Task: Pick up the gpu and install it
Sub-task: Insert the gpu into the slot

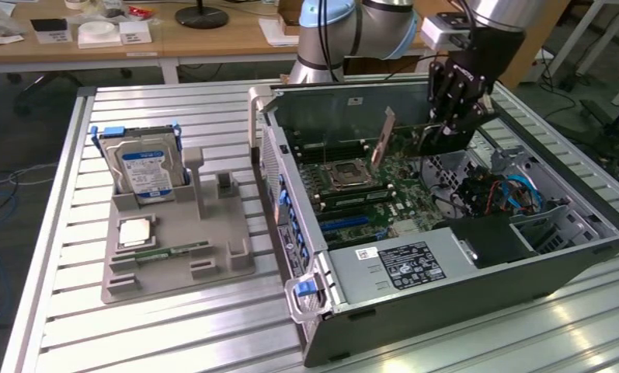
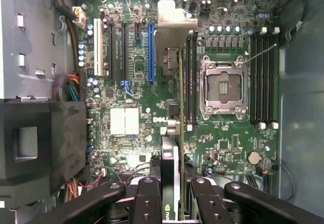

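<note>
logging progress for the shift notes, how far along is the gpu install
Done: the pickup. The gpu is lifted and sits inside the open computer case.
In hand: the gripper is shut on the gpu, holding it on edge over the motherboard, with its silver bracket toward the case's rear.
Left: seating it. The card looks raised above the board, and the blue expansion slot is bare.

gpu [image 1: 388, 134] upright in case [image 1: 444, 299], above motherboard [image 1: 387, 183]

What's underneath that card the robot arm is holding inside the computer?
The green motherboard, with its slots and empty processor socket. The card itself covers the strip directly below it.
</note>
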Robot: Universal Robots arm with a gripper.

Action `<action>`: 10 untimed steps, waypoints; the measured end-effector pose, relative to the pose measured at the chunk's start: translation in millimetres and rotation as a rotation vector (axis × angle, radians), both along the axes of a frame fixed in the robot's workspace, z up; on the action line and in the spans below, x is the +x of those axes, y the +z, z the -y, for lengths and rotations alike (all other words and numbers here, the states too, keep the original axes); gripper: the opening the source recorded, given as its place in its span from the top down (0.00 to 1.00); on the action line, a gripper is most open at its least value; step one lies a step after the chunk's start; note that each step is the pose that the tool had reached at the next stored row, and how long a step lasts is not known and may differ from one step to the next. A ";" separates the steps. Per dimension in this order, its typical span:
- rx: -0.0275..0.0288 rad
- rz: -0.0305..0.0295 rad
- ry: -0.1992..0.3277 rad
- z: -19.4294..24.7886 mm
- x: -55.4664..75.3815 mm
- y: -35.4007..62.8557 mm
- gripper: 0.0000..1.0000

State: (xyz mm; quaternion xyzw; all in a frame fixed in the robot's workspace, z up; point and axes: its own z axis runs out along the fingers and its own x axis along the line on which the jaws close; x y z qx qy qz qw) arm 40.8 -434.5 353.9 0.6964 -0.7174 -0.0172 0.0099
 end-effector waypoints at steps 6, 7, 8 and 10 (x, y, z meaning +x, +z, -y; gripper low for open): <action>0.0000 0.0000 0.000 7.4 -2.6 -0.1 0.73; 0.0001 0.0000 0.001 7.7 -2.8 -0.3 0.73; 0.0003 0.0001 0.001 8.0 -2.9 -0.6 0.73; 0.0000 0.0000 0.003 8.4 -3.4 -1.1 0.73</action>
